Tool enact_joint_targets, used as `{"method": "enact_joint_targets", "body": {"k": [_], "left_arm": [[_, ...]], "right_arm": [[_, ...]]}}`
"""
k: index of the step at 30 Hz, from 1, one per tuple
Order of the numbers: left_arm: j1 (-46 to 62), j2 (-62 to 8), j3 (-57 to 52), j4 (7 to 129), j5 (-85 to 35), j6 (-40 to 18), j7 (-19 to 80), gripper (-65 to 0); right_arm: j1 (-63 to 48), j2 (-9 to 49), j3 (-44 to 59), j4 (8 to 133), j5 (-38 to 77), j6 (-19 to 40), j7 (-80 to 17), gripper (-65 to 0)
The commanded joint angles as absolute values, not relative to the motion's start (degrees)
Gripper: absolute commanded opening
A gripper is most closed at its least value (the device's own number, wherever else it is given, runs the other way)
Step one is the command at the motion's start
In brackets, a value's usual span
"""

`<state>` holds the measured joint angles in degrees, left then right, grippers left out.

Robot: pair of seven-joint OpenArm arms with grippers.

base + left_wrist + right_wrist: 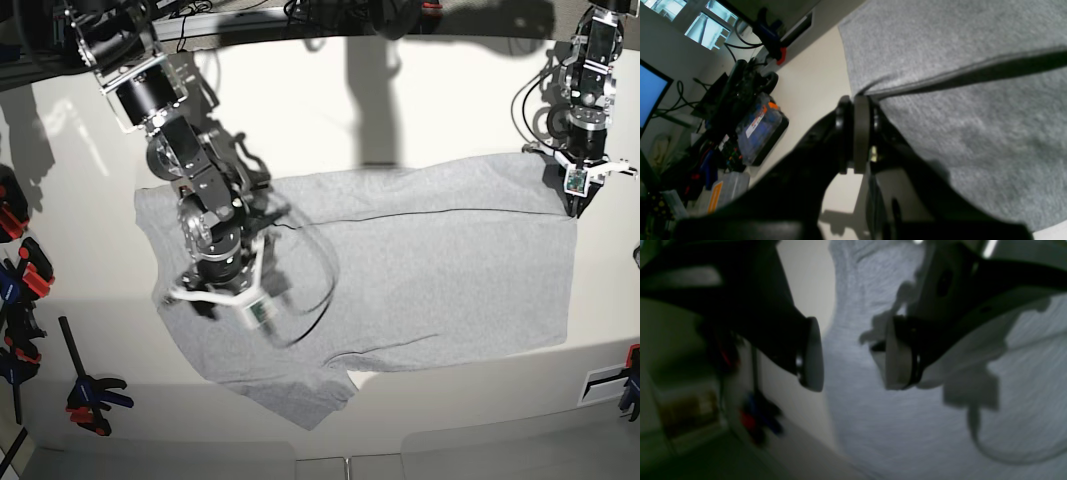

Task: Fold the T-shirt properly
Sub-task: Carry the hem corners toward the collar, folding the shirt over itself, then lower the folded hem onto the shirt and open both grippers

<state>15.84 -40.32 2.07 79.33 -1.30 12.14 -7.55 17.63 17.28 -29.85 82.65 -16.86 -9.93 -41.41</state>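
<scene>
The light grey T-shirt (430, 280) lies spread across the white table (420, 90), plain side up, with a hem line running across its upper part and a sleeve (315, 400) poking toward the front edge. My left gripper (578, 203) is at the shirt's far right corner; in the left wrist view my left gripper (857, 100) is shut on a lifted fold of the T-shirt (973, 133). My right gripper (218, 303) hovers blurred over the shirt's left half. In the right wrist view my right gripper (853, 355) is open, its pads (811, 355) holding nothing above the T-shirt (873, 426).
Clamps with red and blue handles (22, 270) and another clamp (90, 392) lie along the table's left edge. Beyond the table, the left wrist view shows a plastic parts box (756, 133), cables and a blue monitor (650, 93). A cable loops off my right arm (320, 280).
</scene>
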Motion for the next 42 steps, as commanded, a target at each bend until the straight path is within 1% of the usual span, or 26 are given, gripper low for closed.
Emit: {"method": "enact_joint_targets", "body": {"k": [1,2,5,9,11,15,18,20,22,24,30,33,35,38,42], "left_arm": [[15.2,-41.5,1.6,80.1,-1.2,12.6,-8.9,-65.0],[15.2,-41.5,1.6,80.1,-1.2,12.6,-9.0,-65.0],[15.2,-41.5,1.6,80.1,-1.2,12.6,-9.0,-65.0],[15.2,-41.5,1.6,80.1,-1.2,12.6,-8.9,-65.0],[15.1,-41.5,1.6,80.1,-1.1,12.6,-9.1,-65.0],[14.5,-41.5,1.6,80.1,-1.1,12.6,-9.1,-64.9],[13.6,-41.5,1.6,80.1,-1.1,12.6,-9.0,-62.1],[12.9,-41.5,1.6,80.1,-1.1,12.6,-8.3,-58.5],[11.9,-41.5,1.6,80.1,-1.1,12.6,-4.5,-53.3],[10.4,-41.5,1.6,80.1,-1.1,12.5,1.3,-50.5],[7.3,-41.7,1.6,80.2,-1.1,10.9,9.7,-50.3],[8.1,-41.6,1.6,83.1,-5.3,10.9,14.4,-50.3],[9.6,-41.6,1.6,87.1,-7.9,10.9,16.5,-50.3],[11.7,-41.3,1.6,92.1,-9.6,10.9,18.5,-50.3],[11.9,-38.2,1.5,92.6,-9.5,10.9,20.1,-50.3]], "right_arm": [[19.3,17.1,-28.5,83.5,-18.0,-12.9,-40.2,-36.0],[19.3,16.5,-27.3,83.4,-18.0,-13.7,-40.8,-36.0],[19.3,14.7,-23.7,83.5,-17.6,-13.0,-41.5,-36.0],[19.3,13.8,-21.4,83.5,-17.6,-4.0,-43.2,-36.1],[19.2,14.0,-21.4,83.5,-18.0,-2.1,-43.3,-36.1],[19.2,13.9,-21.4,83.5,-18.0,-0.3,-43.3,-36.1],[19.1,13.9,-21.4,83.5,-18.0,1.8,-43.5,-36.1],[19.2,14.0,-21.4,83.5,-18.0,1.8,-44.0,-36.1],[19.2,14.0,-21.4,83.5,-18.0,1.8,-44.2,-36.1],[19.2,14.0,-21.4,83.5,-18.0,1.8,-44.2,-36.1],[19.2,14.0,-21.4,83.5,-15.8,1.8,-45.5,-36.1],[18.8,14.2,-21.3,83.9,-12.8,4.0,-48.0,-36.1],[17.8,15.3,-21.3,84.8,-11.2,5.9,-47.9,-36.1],[17.5,16.7,-21.3,84.9,-8.6,6.7,-50.5,-36.2],[17.0,20.2,-21.3,84.9,-2.4,6.7,-51.0,-36.2]]}}
